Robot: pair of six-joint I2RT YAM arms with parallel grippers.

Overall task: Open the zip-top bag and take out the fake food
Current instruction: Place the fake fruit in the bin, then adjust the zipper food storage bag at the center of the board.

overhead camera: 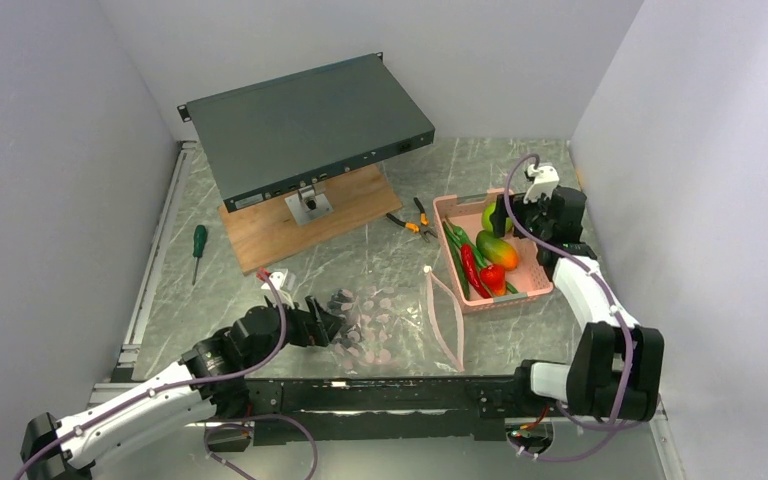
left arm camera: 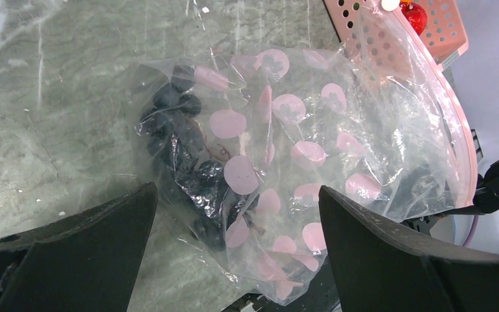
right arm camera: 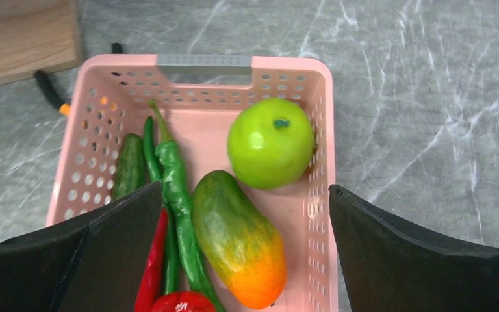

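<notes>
Grey marble tabletop (overhead camera: 200, 305), pale walls (overhead camera: 50, 200)

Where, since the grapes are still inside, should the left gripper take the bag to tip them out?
Probably the loose plastic at the closed end, beside the grapes, pinched from above. The bag lies flat with its pink mouth gaping toward the basket. The open left gripper hovers over that closed end, and lifting there should slide them out.

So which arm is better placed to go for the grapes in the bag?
Left: the left fingers stand open at the zip-top bag with the dark grapes inside; the right fingers hang open over the pink basket.
</notes>
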